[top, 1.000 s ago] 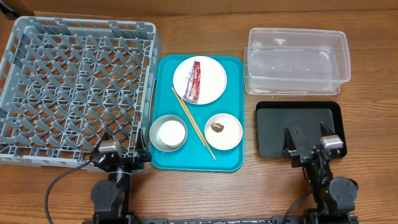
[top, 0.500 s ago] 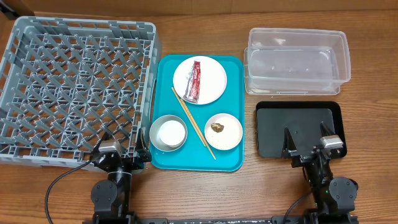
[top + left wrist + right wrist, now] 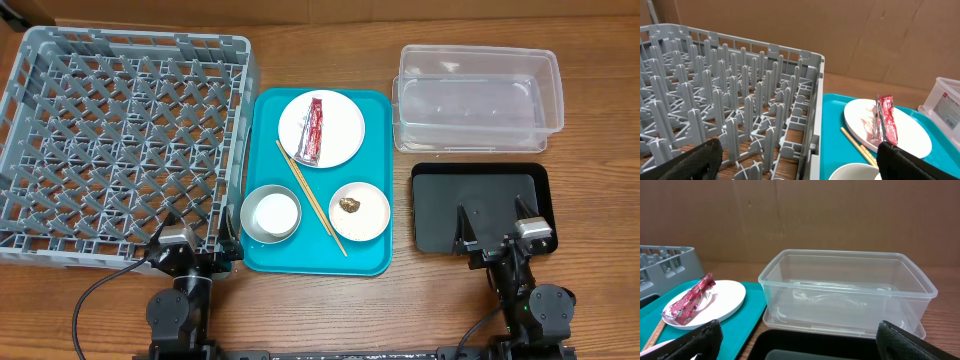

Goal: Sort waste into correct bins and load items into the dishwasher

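Left hand (image 3: 195, 235) and right hand (image 3: 490, 222) sit at six o'clock, both spread wide apart, holding nothing. Nothing looks sorted yet. The red-and-white snack wrapper (image 3: 314, 130) lies on the large white plate (image 3: 345, 125) at twelve o'clock on the teal tray (image 3: 375, 252); a hand should probably pinch it first.

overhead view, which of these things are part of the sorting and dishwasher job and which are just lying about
Job: snack wrapper, brown food lump, large plate, small plate, metal bowl, white cup, chopsticks, clear tub, black tray, dish rack.
Just there: teal tray, wooden table.
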